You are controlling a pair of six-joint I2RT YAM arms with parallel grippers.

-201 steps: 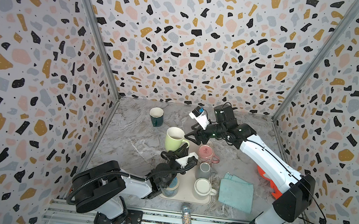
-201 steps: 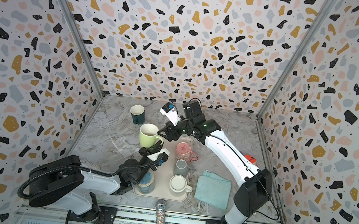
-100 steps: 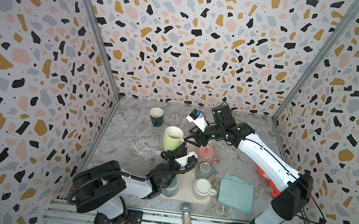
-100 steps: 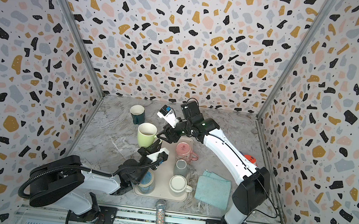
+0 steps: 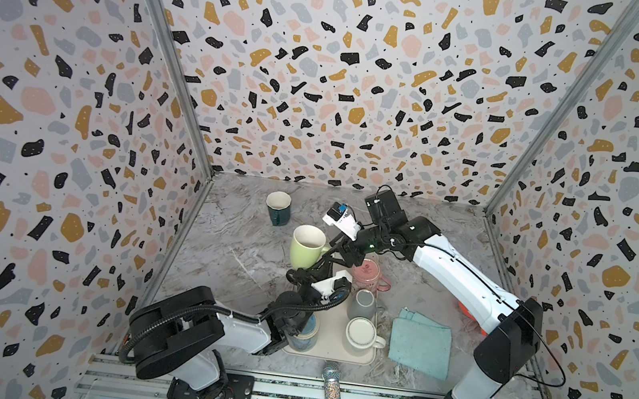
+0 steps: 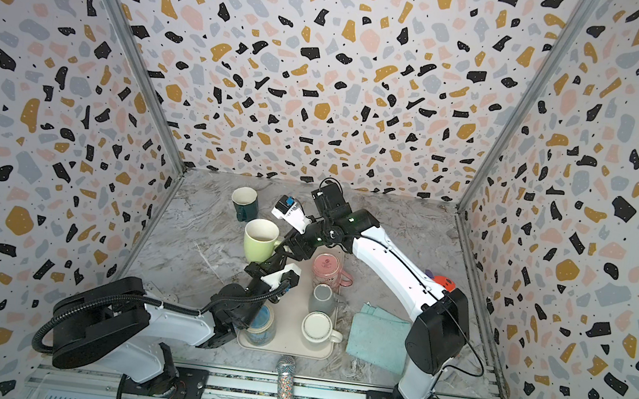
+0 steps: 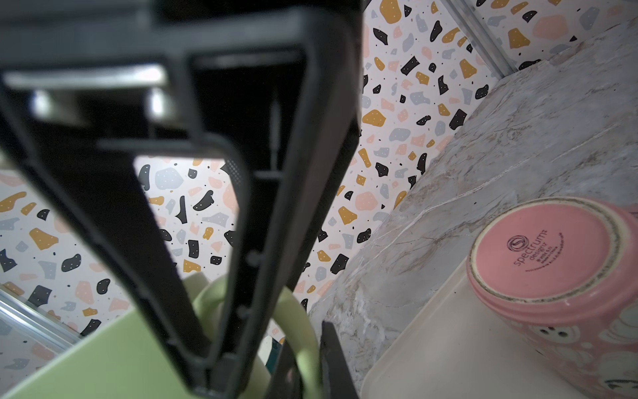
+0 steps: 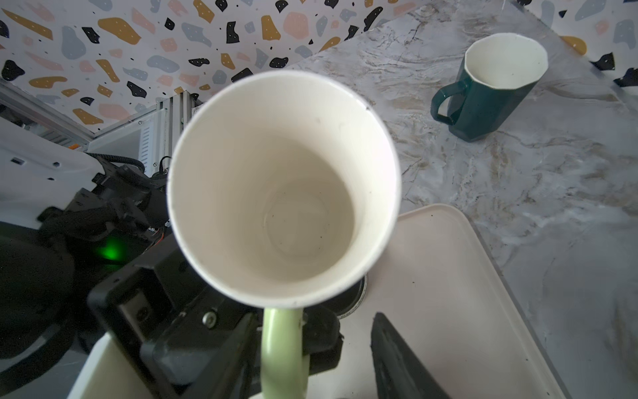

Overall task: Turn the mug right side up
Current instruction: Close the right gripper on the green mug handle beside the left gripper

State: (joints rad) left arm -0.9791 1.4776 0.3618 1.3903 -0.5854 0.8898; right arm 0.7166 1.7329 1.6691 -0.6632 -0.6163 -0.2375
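Six mugs: green mug (image 5: 305,245), dark one (image 5: 278,207), pink mug (image 7: 538,248), grey (image 5: 362,305), white (image 5: 361,332), blue (image 5: 302,330). One tray (image 5: 331,353), one cloth (image 5: 420,344). The pink base reads "spectrum designz". The left pincer (image 5: 314,274) is clenched at the green mug's handle and holds it mouth-up above the counter (image 5: 236,248). The right pincer (image 5: 334,252) is released, its jaws on either side of that handle.

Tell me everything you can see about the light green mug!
The green mug is pale green outside, creamy white inside, shiny like ceramic, with one loop handle. It is empty, mouth up. The left gripper is shut on it at the handle; the right gripper has its jaws open either side of that handle. Its bottom is clear of the table.
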